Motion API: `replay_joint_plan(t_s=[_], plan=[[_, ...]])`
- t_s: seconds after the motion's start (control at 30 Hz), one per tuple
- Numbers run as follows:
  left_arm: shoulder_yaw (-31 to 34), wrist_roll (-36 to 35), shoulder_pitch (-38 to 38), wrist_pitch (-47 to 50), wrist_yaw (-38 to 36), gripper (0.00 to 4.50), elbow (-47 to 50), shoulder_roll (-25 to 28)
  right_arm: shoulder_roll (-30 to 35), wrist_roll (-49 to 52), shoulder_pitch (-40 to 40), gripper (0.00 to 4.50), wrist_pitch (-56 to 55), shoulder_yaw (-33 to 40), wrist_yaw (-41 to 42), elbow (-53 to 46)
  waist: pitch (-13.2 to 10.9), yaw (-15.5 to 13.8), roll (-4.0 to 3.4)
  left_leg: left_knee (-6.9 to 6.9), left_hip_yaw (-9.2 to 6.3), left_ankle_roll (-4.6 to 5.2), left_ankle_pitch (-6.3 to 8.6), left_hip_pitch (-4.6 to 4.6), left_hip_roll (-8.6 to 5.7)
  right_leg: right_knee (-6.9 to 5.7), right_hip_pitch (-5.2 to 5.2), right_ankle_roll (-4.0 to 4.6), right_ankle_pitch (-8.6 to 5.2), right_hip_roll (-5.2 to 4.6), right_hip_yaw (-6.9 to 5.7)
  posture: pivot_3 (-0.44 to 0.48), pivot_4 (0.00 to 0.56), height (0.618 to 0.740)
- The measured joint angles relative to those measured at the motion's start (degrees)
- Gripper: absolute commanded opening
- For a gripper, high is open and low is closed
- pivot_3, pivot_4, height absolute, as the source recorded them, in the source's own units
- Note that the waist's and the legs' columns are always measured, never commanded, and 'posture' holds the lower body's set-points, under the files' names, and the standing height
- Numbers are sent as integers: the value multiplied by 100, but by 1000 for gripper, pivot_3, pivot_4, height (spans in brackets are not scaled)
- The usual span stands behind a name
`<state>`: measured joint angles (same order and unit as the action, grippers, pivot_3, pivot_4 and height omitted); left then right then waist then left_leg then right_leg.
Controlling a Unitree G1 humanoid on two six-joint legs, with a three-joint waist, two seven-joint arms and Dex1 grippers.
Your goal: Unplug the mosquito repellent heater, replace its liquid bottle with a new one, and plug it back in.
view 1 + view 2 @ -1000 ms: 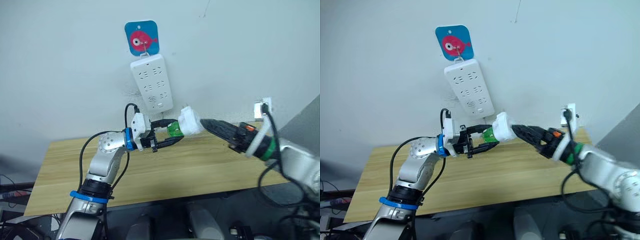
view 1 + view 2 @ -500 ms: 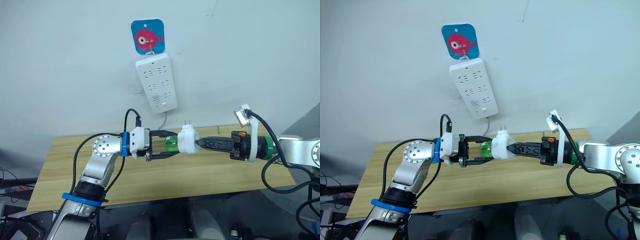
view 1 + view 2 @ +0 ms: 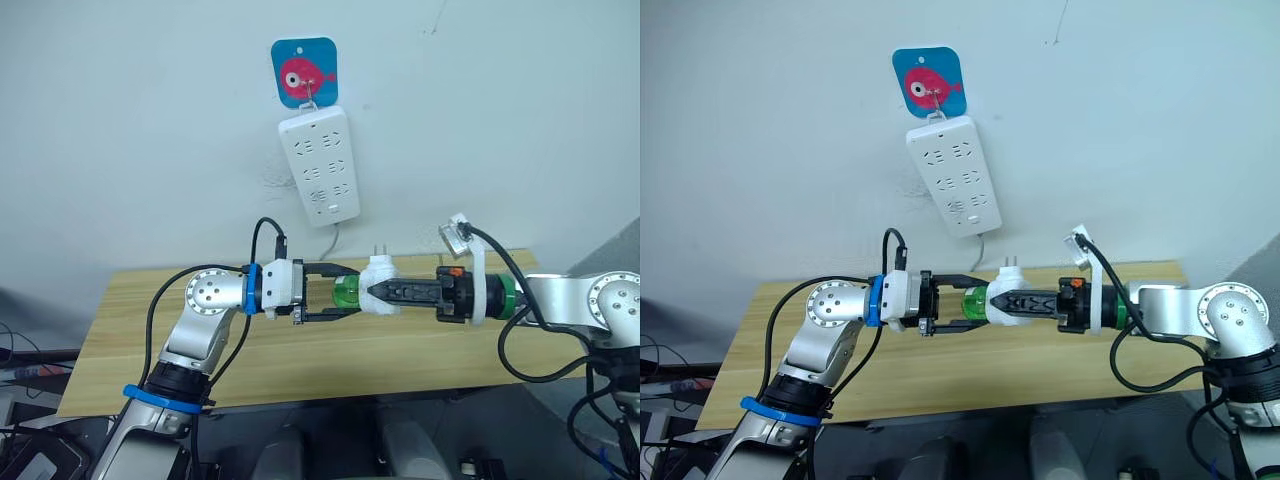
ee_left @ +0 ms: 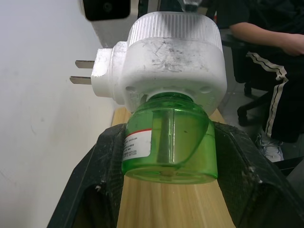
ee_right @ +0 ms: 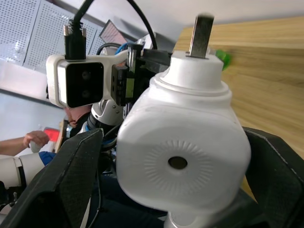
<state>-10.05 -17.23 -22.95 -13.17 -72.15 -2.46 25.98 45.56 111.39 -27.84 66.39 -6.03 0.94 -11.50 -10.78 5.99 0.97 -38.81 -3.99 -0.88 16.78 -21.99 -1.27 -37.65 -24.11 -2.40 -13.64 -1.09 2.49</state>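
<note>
You see the mosquito repellent heater (image 3: pixel 379 286), a small white rounded unit, held in the air over the wooden table, unplugged, its two metal prongs pointing up. Its green translucent liquid bottle (image 4: pixel 167 144) with a white label sticks out sideways toward the left, seated in the socket.

The right gripper (image 3: pixel 385 291) now lies level — no longer angled up from the right — and the heater (image 3: pixel 378 286) sits prongs-up. The left gripper (image 3: pixel 340 295) now straddles the green bottle (image 3: pixel 346 292) squarely — both arms in line over the table (image 3: pixel 120 330).
</note>
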Motion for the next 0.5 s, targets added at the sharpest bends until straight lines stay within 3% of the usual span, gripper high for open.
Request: replay_joint_plan(t_s=[0.07,0.2,0.4,0.5], plan=[[-25,-4,-5,0,-2,2318,10,0,-51,0,0,4331,0,-11,-18,4,0,1,0,0,1,0,0,0,0,0,0,0,0,0,0,-163,173,740],[-25,-31,-17,-11,-18,2318,43,29,-101,-2,0,3277,4,-30,-104,61,0,0,0,0,0,0,0,0,0,0,0,0,0,0,0,-160,175,740],[-11,-36,-26,50,-32,2318,105,83,-139,-2,0,3234,10,-29,-118,63,0,0,0,0,0,0,0,0,0,0,0,0,0,0,-1,-159,176,740],[-21,-229,-26,532,-150,2318,307,218,-136,-2,-2,3234,30,-31,-107,-4,-1,2,-1,0,-3,0,0,0,0,-1,0,0,0,1,-2,-159,176,740]])
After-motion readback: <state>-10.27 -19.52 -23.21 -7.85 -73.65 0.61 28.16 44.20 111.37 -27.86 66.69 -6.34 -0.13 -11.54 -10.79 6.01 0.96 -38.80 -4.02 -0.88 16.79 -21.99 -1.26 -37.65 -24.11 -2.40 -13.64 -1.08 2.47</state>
